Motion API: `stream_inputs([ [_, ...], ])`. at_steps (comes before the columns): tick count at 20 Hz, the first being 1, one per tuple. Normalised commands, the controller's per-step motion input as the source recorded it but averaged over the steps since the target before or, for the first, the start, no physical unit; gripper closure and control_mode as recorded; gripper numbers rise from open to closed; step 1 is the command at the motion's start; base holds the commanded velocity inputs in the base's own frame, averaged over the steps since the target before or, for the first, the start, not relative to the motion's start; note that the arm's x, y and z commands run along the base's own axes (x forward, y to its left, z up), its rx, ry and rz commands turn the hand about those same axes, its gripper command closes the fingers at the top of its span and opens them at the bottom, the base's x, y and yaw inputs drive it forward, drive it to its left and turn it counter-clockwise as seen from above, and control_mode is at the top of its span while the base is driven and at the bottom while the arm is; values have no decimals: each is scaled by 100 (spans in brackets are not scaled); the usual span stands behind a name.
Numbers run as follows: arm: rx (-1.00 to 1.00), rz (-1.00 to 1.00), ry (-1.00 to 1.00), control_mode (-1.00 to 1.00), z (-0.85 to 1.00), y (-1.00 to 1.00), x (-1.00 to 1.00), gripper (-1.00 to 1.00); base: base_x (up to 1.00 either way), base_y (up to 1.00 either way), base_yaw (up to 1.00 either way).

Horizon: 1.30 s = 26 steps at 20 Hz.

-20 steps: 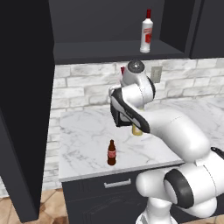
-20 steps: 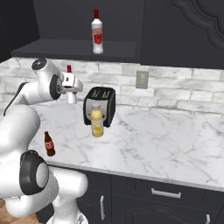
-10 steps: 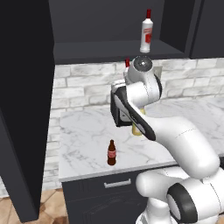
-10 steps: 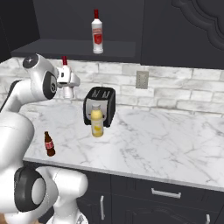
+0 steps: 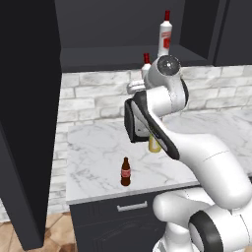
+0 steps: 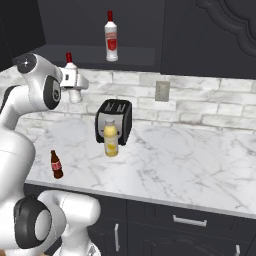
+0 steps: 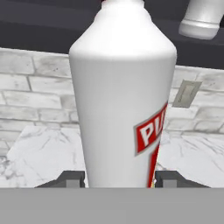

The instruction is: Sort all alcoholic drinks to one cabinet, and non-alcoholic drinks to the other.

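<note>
Dark upper cabinets hang over a white marble counter (image 6: pixel 165 165) backed by pale brick, and the open cabinet (image 6: pixel 90 52) has one white red-capped bottle (image 6: pixel 111 37) standing upright on its shelf already. The gripper (image 7: pixel 117 178) is raised to about shelf-edge height and pinches a second white bottle (image 7: pixel 122 96) low on its body — the two dark fingertips (image 7: pixel 70 179) sit on either side of it, and the bottle stands upright between them, red cap (image 6: pixel 69 57) up. Above the tool and a little further in stands the shelved bottle; below it, on the counter, are the yellow juice bottle (image 6: pixel 111 140) in front of a black toaster (image 6: pixel 116 117), and nearer the counter's front edge the small brown bottle (image 6: pixel 56 165).

The step in hand looks like lifting this second alcoholic drink onto the shelf. To do it well, I would raise the bottle until its base clears the shelf lip, keep it vertical, then carry it inward and set it beside the standing bottle with a gap between them — a knock there could topple either one. The jaws should part only once the base rests flat.
</note>
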Motion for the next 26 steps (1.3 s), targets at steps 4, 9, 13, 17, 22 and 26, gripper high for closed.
stream_inputs([
  [4, 4, 5, -7, -100, 45, 0, -2, 100, 0, 0, 0],
  [9, 1, 4, -10, -100, 36, 3, -4, 100, 0, 0, 0],
  [13, 0, 2, -9, -100, 37, 0, -12, 100, 0, 0, 0],
  [17, 0, 2, -9, -100, 36, 0, -1, 100, 0, 0, 0],
  [22, 0, 2, -6, -100, 33, 2, 0, 100, 0, 0, 0],
  [26, 0, 2, -3, -100, 34, 6, 3, 100, 0, 0, 0],
])
